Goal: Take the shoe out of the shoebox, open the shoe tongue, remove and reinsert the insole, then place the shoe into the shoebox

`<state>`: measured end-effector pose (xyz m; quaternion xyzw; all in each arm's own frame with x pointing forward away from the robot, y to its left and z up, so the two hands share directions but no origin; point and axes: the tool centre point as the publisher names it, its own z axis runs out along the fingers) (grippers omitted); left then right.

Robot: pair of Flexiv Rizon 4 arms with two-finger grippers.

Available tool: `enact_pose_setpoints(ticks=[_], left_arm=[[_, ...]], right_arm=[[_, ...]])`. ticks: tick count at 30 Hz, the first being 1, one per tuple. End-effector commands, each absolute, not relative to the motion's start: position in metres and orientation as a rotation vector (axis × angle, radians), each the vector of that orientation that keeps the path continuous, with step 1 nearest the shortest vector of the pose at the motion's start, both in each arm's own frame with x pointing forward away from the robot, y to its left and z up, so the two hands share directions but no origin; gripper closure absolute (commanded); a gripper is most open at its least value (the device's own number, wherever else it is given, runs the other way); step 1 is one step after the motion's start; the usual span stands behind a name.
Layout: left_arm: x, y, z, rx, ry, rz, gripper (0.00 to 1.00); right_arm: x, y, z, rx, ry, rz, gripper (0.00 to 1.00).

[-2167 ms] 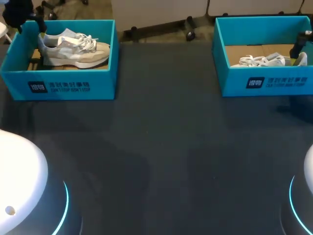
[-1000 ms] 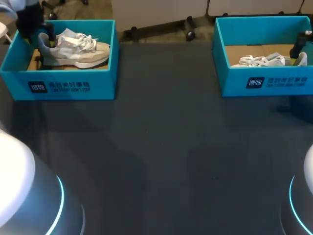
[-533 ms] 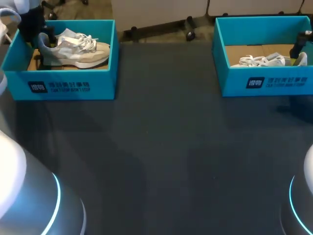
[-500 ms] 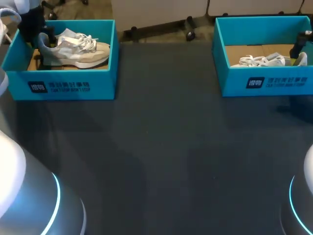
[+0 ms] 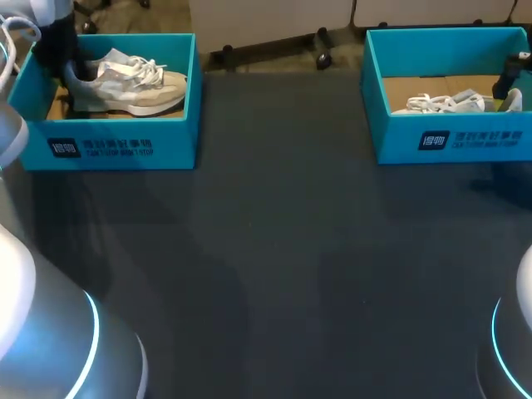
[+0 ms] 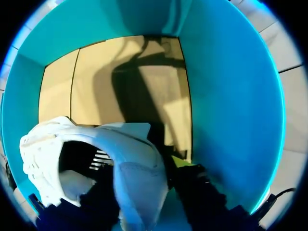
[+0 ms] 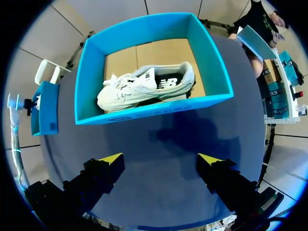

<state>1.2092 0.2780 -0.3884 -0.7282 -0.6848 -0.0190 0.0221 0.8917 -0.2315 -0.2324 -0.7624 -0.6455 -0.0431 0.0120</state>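
a: what's the surface like?

b: a dark grey desk point(image 5: 274, 266), matte, with one teal shoebox at each far corner.

a: and the arms?

b: the left arm point(image 5: 33, 332) rises from the near left corner, white casing with a blue light ring point(image 5: 93, 332), and runs up along the left edge. the left gripper point(image 5: 68, 66) is down inside the left shoebox point(image 5: 116, 145), right at the heel of the beige sneaker point(image 5: 133, 87).

a: is that claw pinching the heel?

b: can't tell. in the left wrist view the heel collar sits right at the claw, but the contact itself is hidden.

a: the other side?

b: the right arm point(image 5: 519, 332) comes up at the near right corner. in its wrist view the right gripper point(image 7: 161, 159) hangs over bare desk on the near side of the right shoebox point(image 7: 154, 108), its yellow tips spread wide apart.

a: what's in the boxes?

b: the beige sneaker stands on its sole in the left one, white laces up, heel toward the desk's left edge, toe toward the middle. ahead of the heel the box's tan cardboard floor point(image 6: 96, 86) is in shadow. the right one holds a white sneaker point(image 7: 144, 89) lying lengthwise on the same tan cardboard.
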Motion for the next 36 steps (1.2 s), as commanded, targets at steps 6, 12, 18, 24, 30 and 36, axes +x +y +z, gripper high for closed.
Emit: enact_pose_setpoints(ticks=[6, 12, 18, 24, 30, 36], left_arm=[[1.209, 0.284, -0.383, -2.246, -2.096, -0.001, 1.00], [1.208, 0.289, -0.369, -2.256, -2.111, -0.013, 1.00], [1.208, 0.295, -0.354, -2.243, -2.143, -0.033, 1.00], [1.203, 0.303, -0.335, -2.211, -2.188, -0.009, 1.00], [1.194, 0.305, -0.302, -2.217, -2.209, -0.070, 1.00], [1.184, 0.308, -0.264, -2.194, -2.224, -0.132, 1.00]], right_arm=[[0.892, -0.231, -0.233, -2.378, -2.012, -0.134, 0.00], [0.892, -0.231, -0.233, -2.378, -2.012, -0.134, 0.00], [0.892, -0.231, -0.233, -2.378, -2.012, -0.134, 0.00], [0.892, -0.231, -0.233, -2.378, -2.012, -0.134, 0.00], [0.892, -0.231, -0.233, -2.378, -2.012, -0.134, 0.00], [0.892, -0.231, -0.233, -2.378, -2.012, -0.134, 0.00]])
